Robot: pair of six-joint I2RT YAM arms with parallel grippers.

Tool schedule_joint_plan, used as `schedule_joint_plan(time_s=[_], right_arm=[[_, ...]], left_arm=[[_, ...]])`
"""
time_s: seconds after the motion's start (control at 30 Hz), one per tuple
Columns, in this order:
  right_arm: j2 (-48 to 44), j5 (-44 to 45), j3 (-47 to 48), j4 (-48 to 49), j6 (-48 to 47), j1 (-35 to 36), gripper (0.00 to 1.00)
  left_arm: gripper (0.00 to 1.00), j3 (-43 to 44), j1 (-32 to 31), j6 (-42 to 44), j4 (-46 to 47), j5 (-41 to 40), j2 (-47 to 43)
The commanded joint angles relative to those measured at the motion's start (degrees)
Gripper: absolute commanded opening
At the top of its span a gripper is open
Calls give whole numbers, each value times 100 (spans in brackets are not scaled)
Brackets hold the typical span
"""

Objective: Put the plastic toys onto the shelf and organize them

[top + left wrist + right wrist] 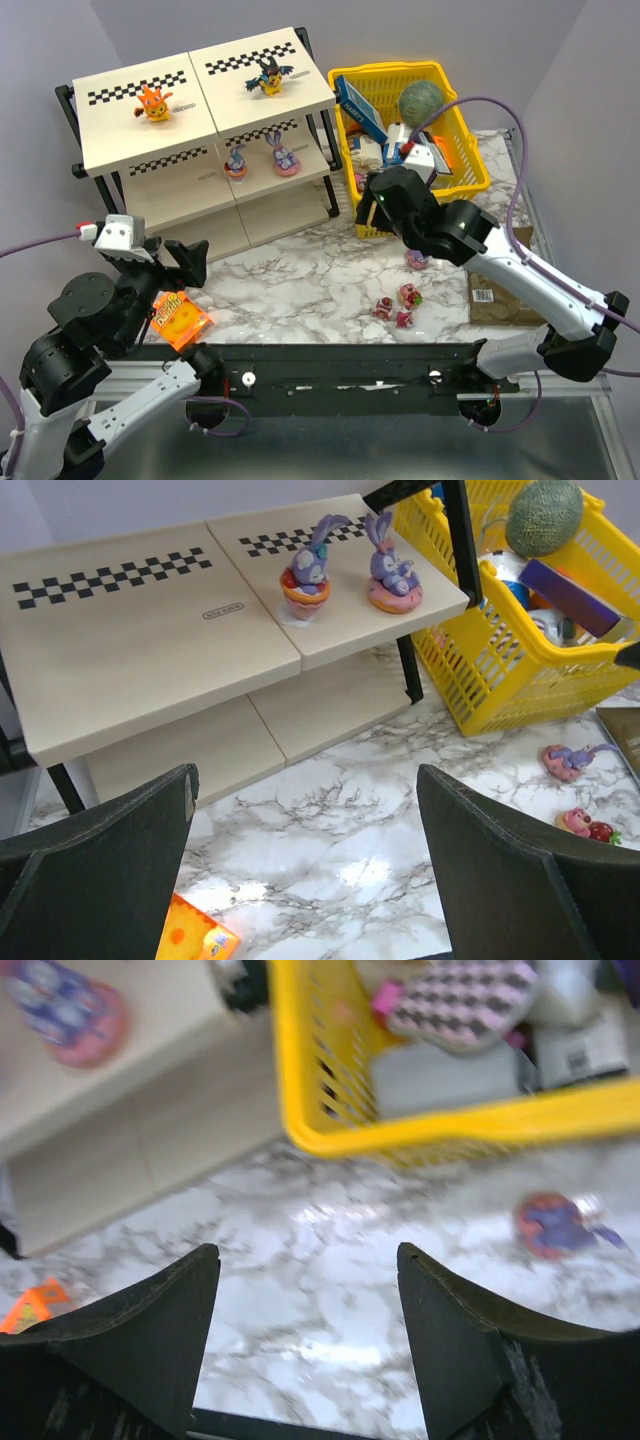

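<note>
The shelf [120, 140] stands at the back left. Its top tier holds an orange toy [154, 103] and a black-and-yellow winged toy [268, 76]. Two purple bunny-eared toys [306, 580] [392, 575] stand on the middle tier. A purple-pink toy [416, 260] lies on the marble by the right arm, also in the right wrist view [555, 1225]. Three small red-pink toys [400, 307] lie closer to the front. My left gripper [305, 780] hovers open over bare marble in front of the shelf. My right gripper [308, 1260] is open and empty beside the basket's near corner.
A yellow basket [470, 150] with boxes and a green ball [421, 99] stands right of the shelf. A flat orange packet [180, 318] lies under the left arm. A brown flat card [497, 288] lies at the right, partly under the right arm.
</note>
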Motion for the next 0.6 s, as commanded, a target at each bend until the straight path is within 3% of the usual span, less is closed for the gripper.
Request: schedule_joint_plan(time_s=[0.0,0.13,0.37,0.57], right_arm=[[-506,159,-872,-1456,1152,-209,79],[-761,-78,-1856,-1606,1662,-447,77],[-726,61,-2701,-1528,1804,-937,76],[-867,-237,-3527,44,725,-1746,77]], left_arm=[[99,-284,5,-10,315,524,13],[99,-425,5,-1,526,797,145],[99,-531,5,8,1052,1140,636],[99,-294,-4,-1,1413,1571,1137]])
